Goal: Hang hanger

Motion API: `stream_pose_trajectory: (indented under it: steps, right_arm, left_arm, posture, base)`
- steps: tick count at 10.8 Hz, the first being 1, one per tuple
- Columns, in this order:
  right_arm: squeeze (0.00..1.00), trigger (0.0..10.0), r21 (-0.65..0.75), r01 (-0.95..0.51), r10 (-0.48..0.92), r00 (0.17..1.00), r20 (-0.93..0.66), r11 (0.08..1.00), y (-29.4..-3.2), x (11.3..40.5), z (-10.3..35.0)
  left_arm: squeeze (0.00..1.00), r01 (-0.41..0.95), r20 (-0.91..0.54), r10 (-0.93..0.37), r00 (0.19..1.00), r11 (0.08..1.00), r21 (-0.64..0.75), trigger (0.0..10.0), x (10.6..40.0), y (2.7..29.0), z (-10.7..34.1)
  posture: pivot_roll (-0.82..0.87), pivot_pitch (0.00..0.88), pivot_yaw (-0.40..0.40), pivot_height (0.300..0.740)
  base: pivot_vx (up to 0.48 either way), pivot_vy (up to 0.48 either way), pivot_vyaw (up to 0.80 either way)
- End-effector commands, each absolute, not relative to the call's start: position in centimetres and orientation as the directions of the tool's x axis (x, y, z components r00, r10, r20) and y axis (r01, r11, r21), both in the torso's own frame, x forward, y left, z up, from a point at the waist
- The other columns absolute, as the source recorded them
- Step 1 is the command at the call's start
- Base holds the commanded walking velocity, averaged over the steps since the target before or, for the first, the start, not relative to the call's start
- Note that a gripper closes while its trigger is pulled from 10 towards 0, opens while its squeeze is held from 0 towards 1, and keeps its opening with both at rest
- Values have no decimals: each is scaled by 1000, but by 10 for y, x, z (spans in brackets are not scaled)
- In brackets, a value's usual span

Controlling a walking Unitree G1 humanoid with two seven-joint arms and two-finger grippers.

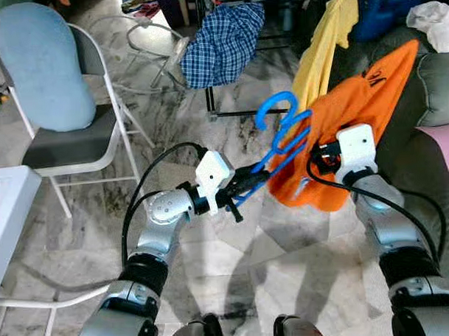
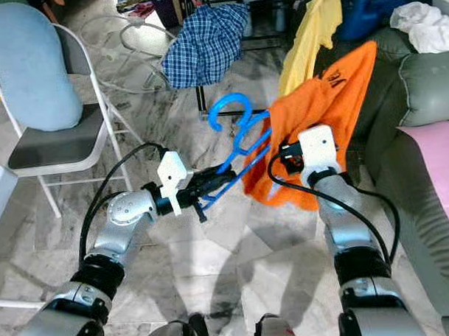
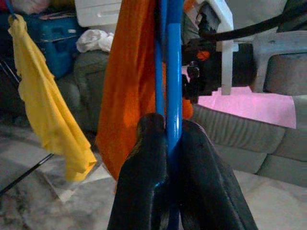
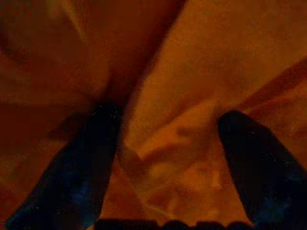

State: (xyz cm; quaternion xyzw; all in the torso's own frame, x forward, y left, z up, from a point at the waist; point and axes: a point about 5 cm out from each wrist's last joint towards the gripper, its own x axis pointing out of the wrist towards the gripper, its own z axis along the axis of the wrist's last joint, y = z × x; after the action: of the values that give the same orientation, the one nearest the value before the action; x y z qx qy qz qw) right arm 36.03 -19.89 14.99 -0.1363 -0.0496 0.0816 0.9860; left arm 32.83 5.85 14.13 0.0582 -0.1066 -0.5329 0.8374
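The hanger (image 1: 282, 133) is bright blue plastic with a curled hook at its top and thin bars below. It is held up in the air above the marble floor, tilted, with the hook uppermost and pointing toward the robot's left. Its lower bar is pinched between 2 black fingers (image 3: 144, 191), seen edge-on in the left wrist view. An orange garment (image 1: 355, 112) is draped over its far side, hanging in loose folds and covering only one end of the frame, with dark print near its upper edge.

Home: sofa (image 1: 435, 79), folding chair (image 1: 68, 136), laundry (image 1: 224, 43)
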Motion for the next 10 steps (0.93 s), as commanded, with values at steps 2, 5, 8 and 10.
stream_pose_trajectory:
  steps: [2,5,8,10]
  right_arm:
    - [0,0,-231,-213,232,971,57,949,-189,359,140]
    - [0,0,-198,-213,233,969,84,957,-190,354,137]
    - [0,0,-140,-146,169,970,174,979,-200,354,153]
    - [0,0,-132,-130,152,972,177,983,-202,354,152]
  left_arm:
    - [0,875,162,-907,389,419,241,0,326,60,152]
    - [0,869,144,-900,412,435,236,0,325,63,146]
    - [0,857,124,-890,439,456,241,0,329,66,142]
    - [0,850,121,-886,447,463,249,0,330,66,143]
  posture:
    - [-148,176,95,740]
    - [-151,174,90,740]
    - [-160,174,100,740]
    - [-163,174,104,740]
  base:
    - [0,0,0]
    - [0,0,0]
    - [0,0,0]
    - [0,0,0]
